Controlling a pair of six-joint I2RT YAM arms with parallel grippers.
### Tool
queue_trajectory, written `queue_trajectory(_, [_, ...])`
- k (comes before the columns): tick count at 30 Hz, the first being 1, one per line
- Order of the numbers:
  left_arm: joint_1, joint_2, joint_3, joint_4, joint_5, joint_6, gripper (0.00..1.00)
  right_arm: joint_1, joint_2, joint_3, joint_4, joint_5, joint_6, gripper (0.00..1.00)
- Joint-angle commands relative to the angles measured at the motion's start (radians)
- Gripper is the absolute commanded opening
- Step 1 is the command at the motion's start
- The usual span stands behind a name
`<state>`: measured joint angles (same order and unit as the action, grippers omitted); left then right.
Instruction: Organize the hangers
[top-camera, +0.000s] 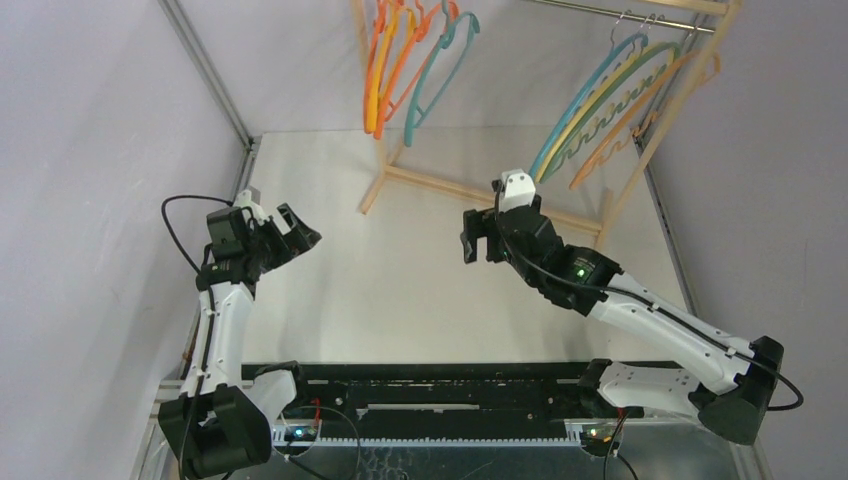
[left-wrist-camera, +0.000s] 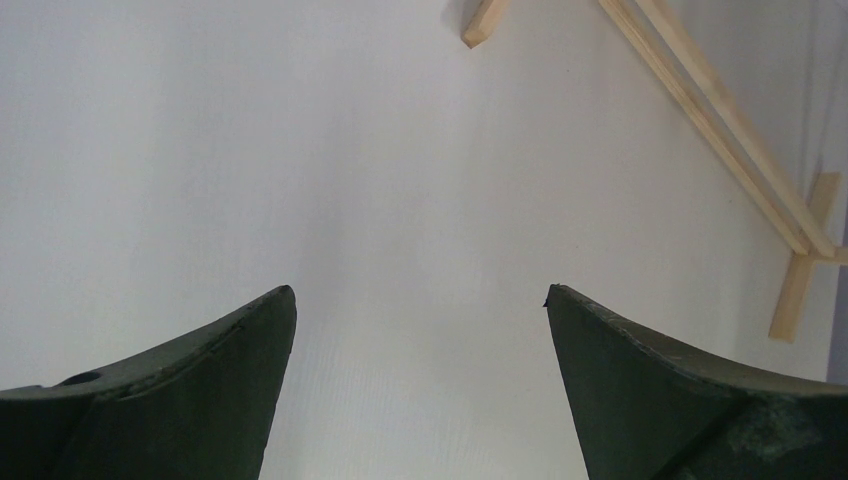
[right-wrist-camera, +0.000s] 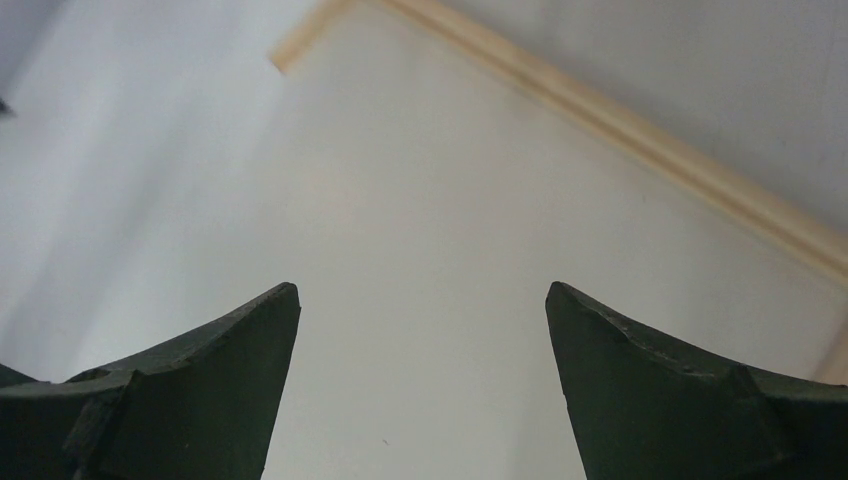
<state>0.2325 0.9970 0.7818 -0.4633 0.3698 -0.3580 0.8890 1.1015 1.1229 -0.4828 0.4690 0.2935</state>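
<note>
Fingers, left gripper (left-wrist-camera: 418, 292): spread wide, holding nothing, over the bare white table (top-camera: 400, 290).
Fingers, right gripper (right-wrist-camera: 422, 288): parted and empty, near the wooden rack (top-camera: 480, 190).
Hangers (top-camera: 410, 60): hung on the rack in two bunches, left end and right end.

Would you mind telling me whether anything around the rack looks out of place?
Nothing looks fallen or damaged. The hangers hang in two separate bunches along the rack, orange, yellow and teal mixed in each.
</note>
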Motion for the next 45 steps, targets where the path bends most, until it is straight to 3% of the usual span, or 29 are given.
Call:
queue_trajectory(1, [-0.021, -0.008, -0.008, 0.02, -0.002, 0.069, 1.0, -0.039, -0.051, -0.111, -0.008, -0.005, 0.04, 1.0])
queue_trajectory(7, [-0.072, 0.012, -0.017, 0.04, -0.019, 0.088, 1.0, -0.161, -0.052, -0.172, -0.043, -0.068, 0.091, 1.0])
queue_trajectory(15, [-0.148, 0.075, -0.01, 0.075, -0.049, 0.097, 1.0, -0.233, -0.063, -0.279, -0.02, -0.075, 0.097, 1.0])
queue_trajectory(30, [-0.184, 0.136, -0.045, 0.125, -0.046, 0.117, 1.0, -0.206, -0.053, -0.468, 0.064, -0.047, 0.18, 1.0])
queue_trajectory(45, [-0.195, 0.16, -0.035, 0.143, -0.041, 0.145, 1.0, -0.217, -0.035, -0.48, 0.115, -0.028, 0.129, 1.0])
